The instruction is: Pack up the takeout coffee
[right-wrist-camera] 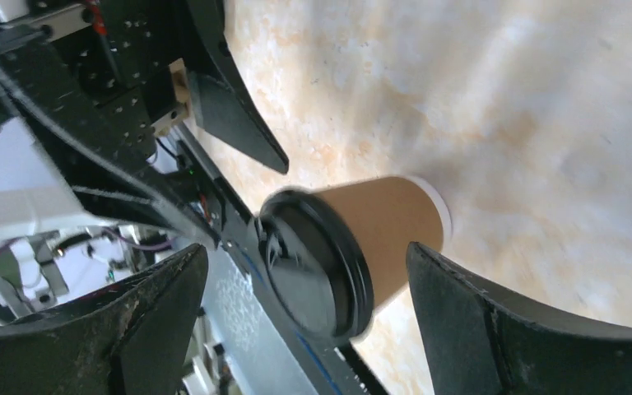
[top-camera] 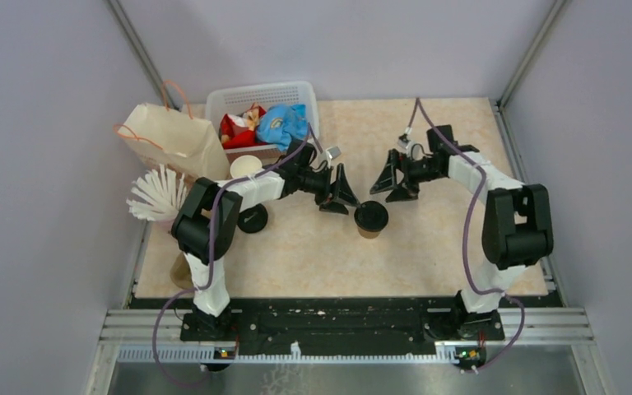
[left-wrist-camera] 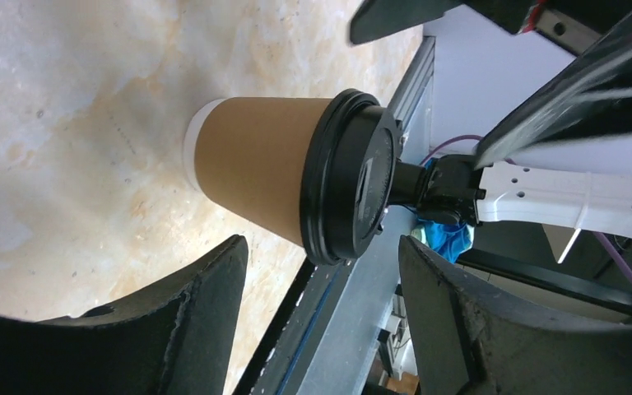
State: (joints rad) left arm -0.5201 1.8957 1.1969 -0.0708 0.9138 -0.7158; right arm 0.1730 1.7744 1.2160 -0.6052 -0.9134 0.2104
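Brown paper coffee cup (top-camera: pixel 371 218) with a black lid stands upright on the beige table (top-camera: pixel 436 247), at the middle of the overhead view. The left gripper (top-camera: pixel 340 200) stretches in from the left, just upper left of the cup, jaws spread and empty. The right gripper (top-camera: pixel 393 186), its arm folded at the elbow, hangs just upper right, also spread and empty.

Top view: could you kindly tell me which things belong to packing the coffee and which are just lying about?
Job:
takeout coffee
paper bag, probably its destination

Lying about:
white basket of packets
lidless cup
loose black lid
white bristly bundle
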